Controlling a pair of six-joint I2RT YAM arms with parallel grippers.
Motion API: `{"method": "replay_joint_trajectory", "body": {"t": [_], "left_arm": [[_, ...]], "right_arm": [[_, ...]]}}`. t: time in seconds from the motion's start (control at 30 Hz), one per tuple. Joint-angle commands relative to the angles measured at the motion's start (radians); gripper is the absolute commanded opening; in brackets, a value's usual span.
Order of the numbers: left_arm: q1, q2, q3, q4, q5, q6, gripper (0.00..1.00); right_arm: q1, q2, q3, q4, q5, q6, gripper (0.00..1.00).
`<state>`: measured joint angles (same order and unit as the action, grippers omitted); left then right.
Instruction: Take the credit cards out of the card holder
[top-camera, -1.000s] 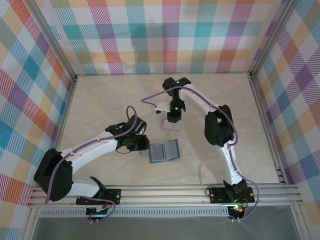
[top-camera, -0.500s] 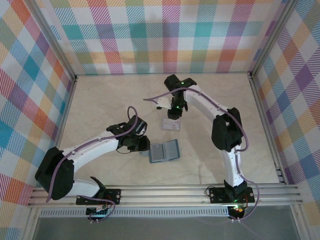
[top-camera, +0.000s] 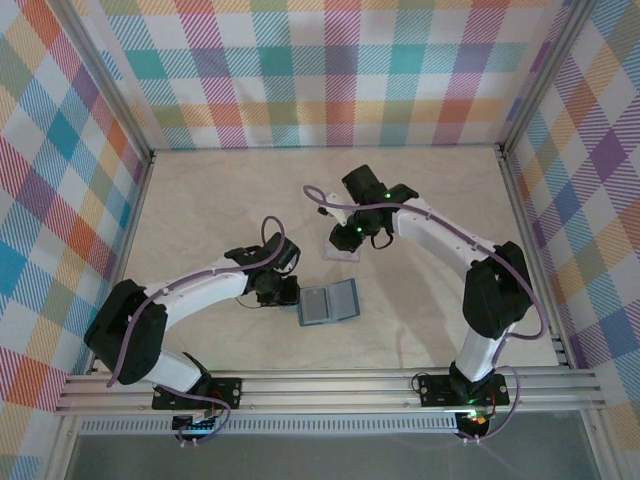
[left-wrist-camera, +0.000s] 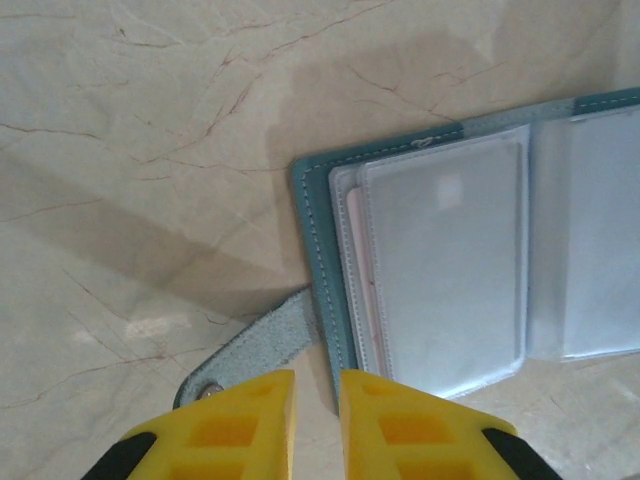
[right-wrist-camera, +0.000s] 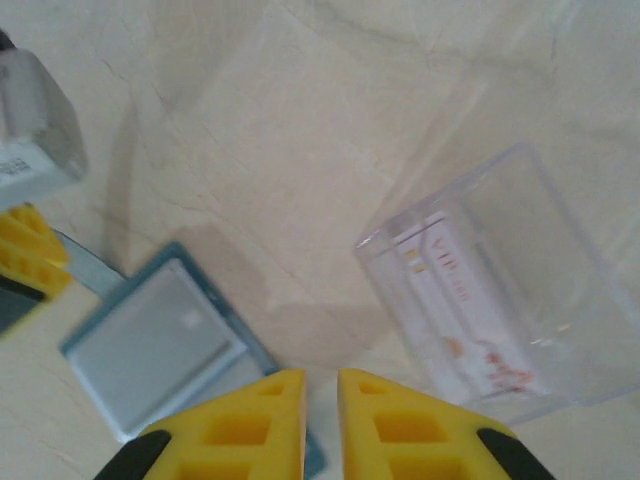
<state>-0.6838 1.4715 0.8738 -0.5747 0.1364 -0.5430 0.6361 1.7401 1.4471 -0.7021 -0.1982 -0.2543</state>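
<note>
The teal card holder (top-camera: 328, 302) lies open on the table, its clear sleeves (left-wrist-camera: 440, 260) facing up. A pinkish card edge (left-wrist-camera: 355, 265) shows inside the left sleeve. The holder's side tab (left-wrist-camera: 250, 345) sticks out to the left. My left gripper (left-wrist-camera: 317, 400) hovers low over the holder's left edge (top-camera: 287, 291), nearly shut, with a narrow gap and nothing between the fingers. One pale credit card (right-wrist-camera: 465, 315) with red print lies in a clear plastic box (top-camera: 343, 250). My right gripper (right-wrist-camera: 320, 400) hangs beside that box (top-camera: 352, 236), also nearly shut and holding nothing.
The clear box (right-wrist-camera: 500, 290) stands behind the card holder (right-wrist-camera: 160, 340), a short gap between them. Beige marble tabletop (top-camera: 200, 210) spreads to the left and far side. Plaid walls enclose the table on three sides.
The right arm's elbow has swung out to the right and its gripper has shifted slightly from over the clear box. Both grippers have narrowed a little. The left arm stays by the holder.
</note>
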Motion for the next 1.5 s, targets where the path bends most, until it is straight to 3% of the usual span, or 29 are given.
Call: {"method": "replay_joint_trajectory", "body": {"t": [0.0,0.27,0.37,0.87,1.03,1.27,1.47], "left_arm": [[0.009,0.023,0.030,-0.031,-0.049,0.034,0.18],[0.009,0.084,0.042,-0.046,-0.121,0.051,0.10],[0.010,0.109,0.042,-0.044,-0.140,0.046,0.10],[0.010,0.141,0.010,0.004,-0.082,0.046,0.07],[0.010,0.085,0.013,-0.022,-0.089,0.045,0.07],[0.010,0.016,0.019,-0.020,-0.018,0.026,0.08],[0.010,0.039,-0.003,0.003,0.013,0.013,0.07]], "right_arm": [[0.019,-0.049,-0.083,0.141,-0.095,0.328,0.17],[0.037,-0.077,-0.263,0.305,-0.193,0.750,0.10],[0.044,-0.050,-0.277,0.318,-0.249,0.825,0.09],[0.132,0.094,-0.267,0.302,-0.291,0.945,0.09],[0.158,0.127,-0.256,0.300,-0.296,0.958,0.09],[0.181,0.170,-0.240,0.293,-0.303,0.969,0.10],[0.189,0.188,-0.226,0.281,-0.300,0.972,0.10]]}}
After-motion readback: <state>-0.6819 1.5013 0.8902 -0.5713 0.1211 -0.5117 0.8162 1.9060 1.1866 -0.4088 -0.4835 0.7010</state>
